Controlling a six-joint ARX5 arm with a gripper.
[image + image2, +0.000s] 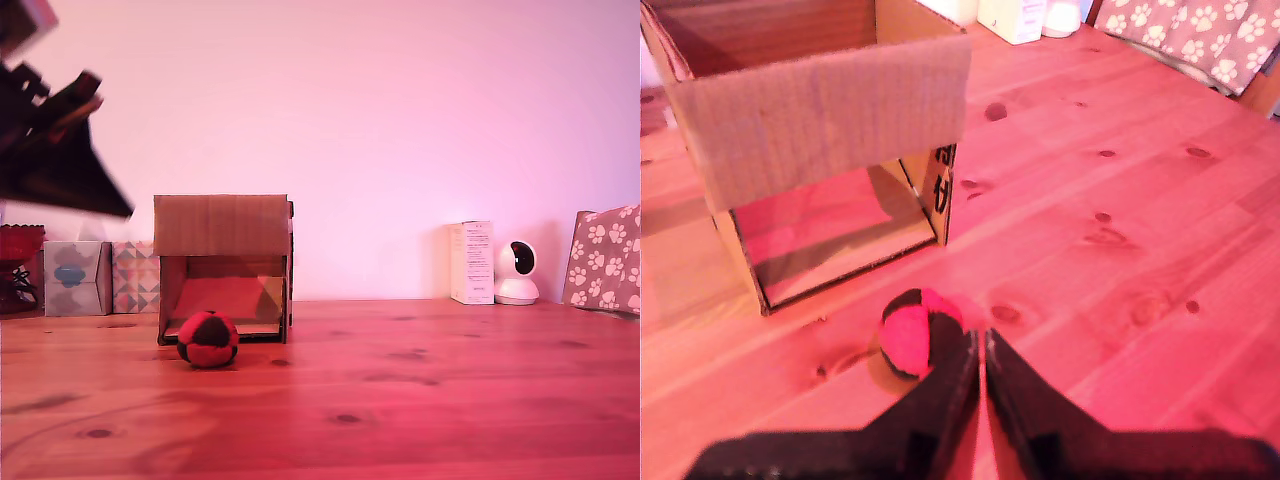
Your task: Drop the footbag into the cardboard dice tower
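On the wooden tabletop (420, 400), the footbag (208, 339) is lying just before the cardboard dice tower's (222, 226) lower opening; the end effector (980, 345) is hanging above with fingers nearly touching, holding nothing; patterned tissue boxes (135, 277) are sitting beside the tower, while a white carton (471, 262) and a small camera (517, 272) are standing well apart.

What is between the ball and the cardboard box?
Nothing: only bare wooden table separates the footbag from the cardboard dice tower, seen in the wrist view.
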